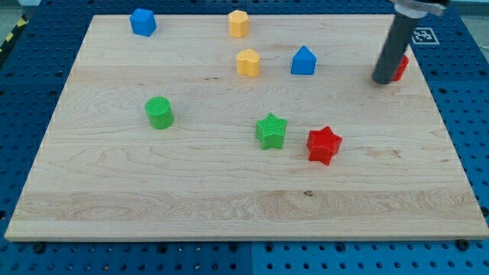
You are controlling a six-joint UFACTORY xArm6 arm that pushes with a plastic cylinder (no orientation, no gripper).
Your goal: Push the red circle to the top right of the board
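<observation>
**Red circle sits near the table's right edge, half hidden behind the rod**

The red circle (pixel 400 67) lies in the upper right part of the table (pixel 229 206), close to the right edge and a little below the top right corner. Only a sliver of it shows, since the dark rod stands in front of it and covers its left side. My tip (pixel 381 79) rests on the table just beside the circle, on its left and slightly toward the view's bottom; whether the two are touching cannot be told. The end effector is this plain rod, with no jaws to stand apart or together, and it holds nothing.

A blue block with a peaked top (pixel 303 61) stands to the left of my tip, well apart from it. Just left of that is a yellow block (pixel 247 63), and a second yellow block (pixel 238 24) sits above it near the table's top edge. A blue block (pixel 143 22) lies toward the top left corner.

Lower down, a green cylinder (pixel 160 113) stands in the left half of the table. Near the middle, a green star (pixel 271 131) and a red star (pixel 323 145) lie near each other but apart, the red one to the right and slightly nearer the bottom edge.
</observation>
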